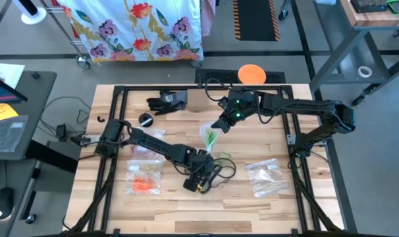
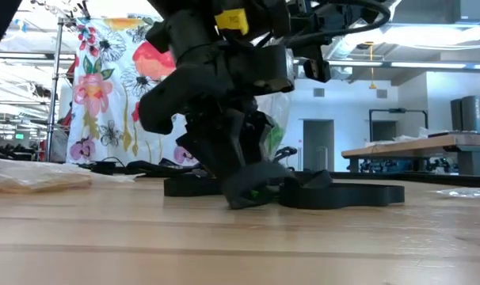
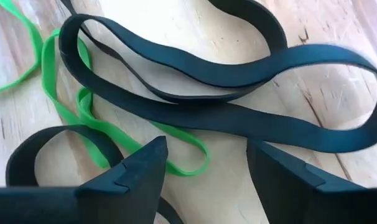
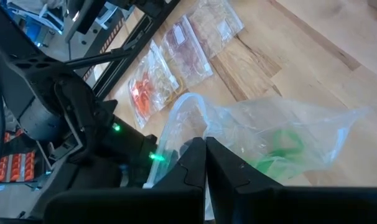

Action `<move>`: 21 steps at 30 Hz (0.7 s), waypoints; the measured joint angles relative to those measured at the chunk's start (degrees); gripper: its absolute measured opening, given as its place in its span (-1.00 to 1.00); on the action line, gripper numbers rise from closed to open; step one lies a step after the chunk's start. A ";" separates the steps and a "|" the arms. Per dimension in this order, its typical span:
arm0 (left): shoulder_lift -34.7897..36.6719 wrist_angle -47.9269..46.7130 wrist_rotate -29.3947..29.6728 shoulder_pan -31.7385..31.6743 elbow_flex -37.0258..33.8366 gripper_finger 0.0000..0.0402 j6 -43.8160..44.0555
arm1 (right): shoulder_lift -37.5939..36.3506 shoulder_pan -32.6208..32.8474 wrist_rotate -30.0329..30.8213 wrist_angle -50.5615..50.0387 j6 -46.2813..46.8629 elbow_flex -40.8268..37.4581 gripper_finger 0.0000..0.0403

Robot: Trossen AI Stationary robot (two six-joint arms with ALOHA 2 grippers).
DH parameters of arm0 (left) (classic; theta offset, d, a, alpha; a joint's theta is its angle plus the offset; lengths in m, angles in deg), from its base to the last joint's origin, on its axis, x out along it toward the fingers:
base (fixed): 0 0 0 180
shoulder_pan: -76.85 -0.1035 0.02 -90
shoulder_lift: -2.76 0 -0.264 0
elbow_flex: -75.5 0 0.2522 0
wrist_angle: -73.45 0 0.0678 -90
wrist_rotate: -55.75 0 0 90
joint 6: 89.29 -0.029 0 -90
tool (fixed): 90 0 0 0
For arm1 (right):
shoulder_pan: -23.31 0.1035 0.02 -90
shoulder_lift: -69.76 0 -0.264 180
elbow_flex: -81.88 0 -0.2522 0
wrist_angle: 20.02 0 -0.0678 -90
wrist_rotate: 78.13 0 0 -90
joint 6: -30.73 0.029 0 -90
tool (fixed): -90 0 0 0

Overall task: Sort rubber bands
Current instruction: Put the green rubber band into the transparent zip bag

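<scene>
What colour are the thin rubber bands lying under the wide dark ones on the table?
Bright green. The thin rubber bands show best in the left wrist view.

High: straight down on my whole table [image 1: 186, 204] | Low: level across the tabletop | My wrists: close, past my fingers | Shared: rubber bands [image 3: 195, 112], clear bag [image 4: 282, 137]
</scene>
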 joint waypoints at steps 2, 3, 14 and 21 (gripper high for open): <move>-0.07 0.04 -1.17 -0.15 0.28 0.05 -0.01 | 0.01 0.00 0.01 -0.03 -0.02 0.00 -1.00; -0.11 0.43 -1.21 -0.15 0.30 0.02 -0.08 | 0.01 0.00 -0.01 0.00 -0.02 0.00 -1.00; -0.38 -5.00 -0.87 -0.44 3.34 -0.92 2.38 | 0.01 0.00 -0.01 0.01 -0.06 0.00 -1.00; -0.36 -19.97 7.87 0.94 10.47 -0.99 9.76 | 0.01 -0.01 -0.01 0.04 -0.22 0.00 -1.00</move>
